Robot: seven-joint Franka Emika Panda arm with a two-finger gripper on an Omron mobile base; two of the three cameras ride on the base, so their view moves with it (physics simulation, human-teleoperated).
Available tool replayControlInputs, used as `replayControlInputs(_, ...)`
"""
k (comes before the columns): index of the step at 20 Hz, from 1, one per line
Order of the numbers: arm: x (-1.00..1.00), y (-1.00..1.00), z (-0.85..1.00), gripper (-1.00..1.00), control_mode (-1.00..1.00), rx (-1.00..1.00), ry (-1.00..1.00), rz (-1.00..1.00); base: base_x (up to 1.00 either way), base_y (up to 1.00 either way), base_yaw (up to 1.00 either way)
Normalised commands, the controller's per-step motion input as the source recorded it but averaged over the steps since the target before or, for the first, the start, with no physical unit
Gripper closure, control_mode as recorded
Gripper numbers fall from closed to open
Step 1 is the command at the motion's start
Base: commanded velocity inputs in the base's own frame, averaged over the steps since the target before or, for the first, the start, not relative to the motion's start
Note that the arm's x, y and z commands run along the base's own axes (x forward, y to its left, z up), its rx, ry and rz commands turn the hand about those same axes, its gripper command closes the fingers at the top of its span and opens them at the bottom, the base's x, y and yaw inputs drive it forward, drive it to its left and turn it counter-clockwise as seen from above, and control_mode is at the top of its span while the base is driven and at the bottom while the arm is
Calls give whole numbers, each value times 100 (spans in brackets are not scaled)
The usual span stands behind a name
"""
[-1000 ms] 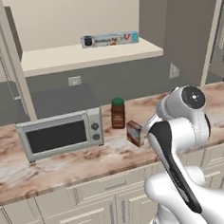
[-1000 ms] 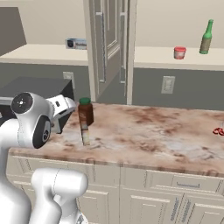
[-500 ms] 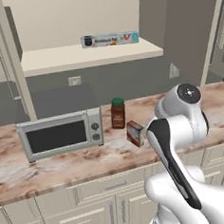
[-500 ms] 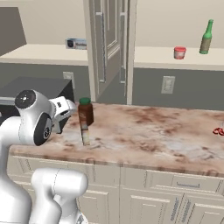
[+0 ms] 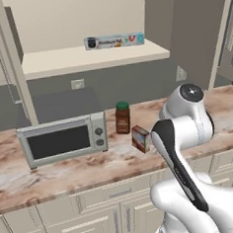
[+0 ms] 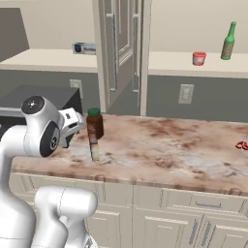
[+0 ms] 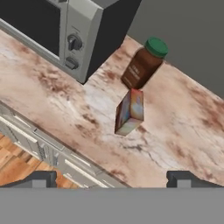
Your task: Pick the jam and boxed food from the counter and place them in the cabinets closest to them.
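Note:
The boxed food point(image 7: 130, 112) stands upright on the marble counter point(image 7: 183, 127), in front of a taller brown jar with a green lid point(image 7: 144, 63). My gripper point(image 7: 111, 180) hovers above and short of the carton, open, its fingertips point(image 7: 39, 179) wide apart with nothing between them. The same boxed food point(image 5: 141, 139) sits just left of my arm, and in the right base view this boxed food point(image 6: 94, 150) stands right of my hand point(image 6: 71, 119). A red tub rests on the shelf of the right wall cabinet point(image 6: 193, 70).
A silver microwave point(image 5: 63, 140) stands on the counter left of the jars. A long white-and-blue box point(image 5: 114, 41) lies on the left cabinet shelf. A green bottle point(image 6: 228, 41) stands beside the red tub. An open cabinet door point(image 6: 121, 48) hangs above the counter. Something small and red point(image 6: 242, 144) lies far right.
My arm's upper joint has lifted and shifted slightly. The carton, the brown jar and the red tub have not moved.

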Motion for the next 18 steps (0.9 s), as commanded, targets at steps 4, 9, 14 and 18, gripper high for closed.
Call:
replayControlInputs(4, 0, 0, -2, -100, -100, 0, 3, 0, 0, 0, 0)
replayControlInputs(9, 9, 0, -12, -100, -100, 0, 0, 0, 0, 0, 0)
replayControlInputs(14, 24, 0, -26, -100, -100, 0, 0, 0, 0, 0, 0)
replayControlInputs(18, 28, -2, -21, -100, -100, 3, 0, -6, 0, 0, 0)
